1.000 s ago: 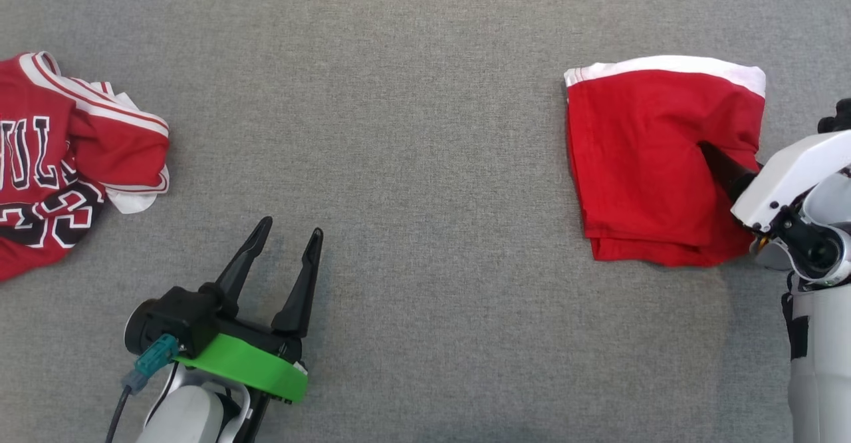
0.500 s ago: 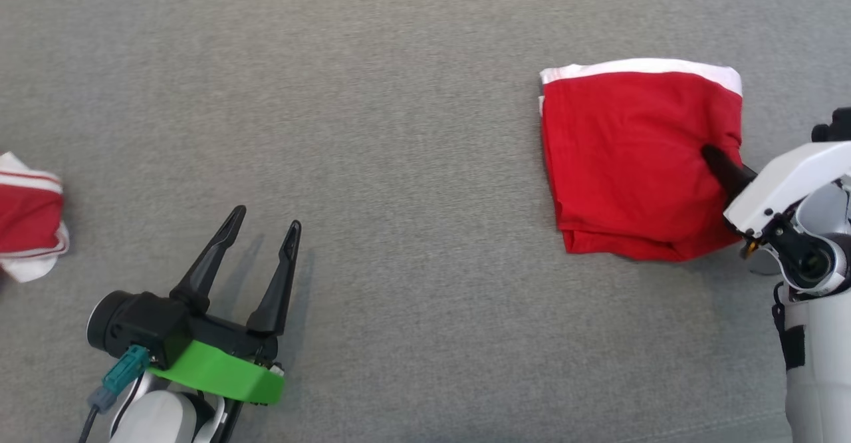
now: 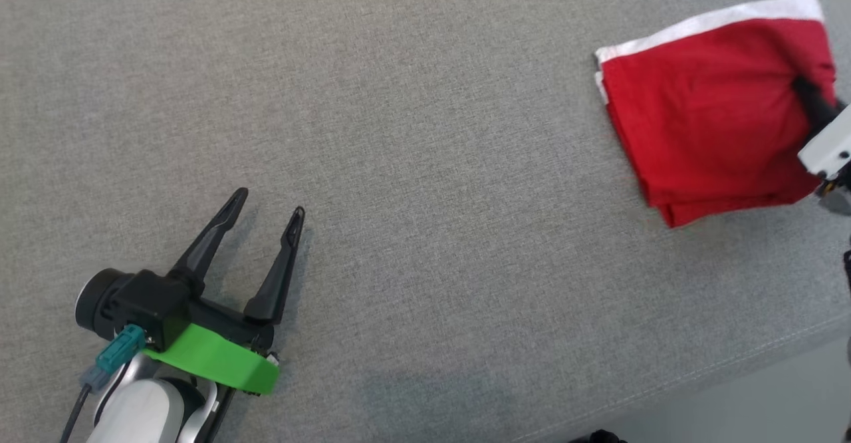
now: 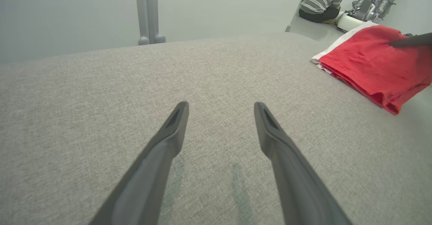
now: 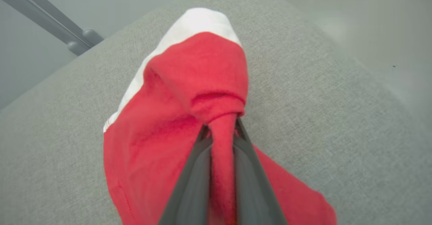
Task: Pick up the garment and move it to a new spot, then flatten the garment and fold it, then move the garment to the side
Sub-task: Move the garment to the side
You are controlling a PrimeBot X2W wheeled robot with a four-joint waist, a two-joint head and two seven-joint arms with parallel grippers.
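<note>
The garment [image 3: 705,117] is red with a white band along its far edge. It is folded into a rough rectangle of several layers and lies on the grey surface [image 3: 425,163]. Its right side is bunched into a ridge pinched in the right claw [image 5: 221,133], humping up just ahead of the tips. It lies well to the right of the left claw [image 3: 271,202].

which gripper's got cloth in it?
The right gripper, pinched shut on the red garment; the left gripper stands open, holding nothing.
</note>
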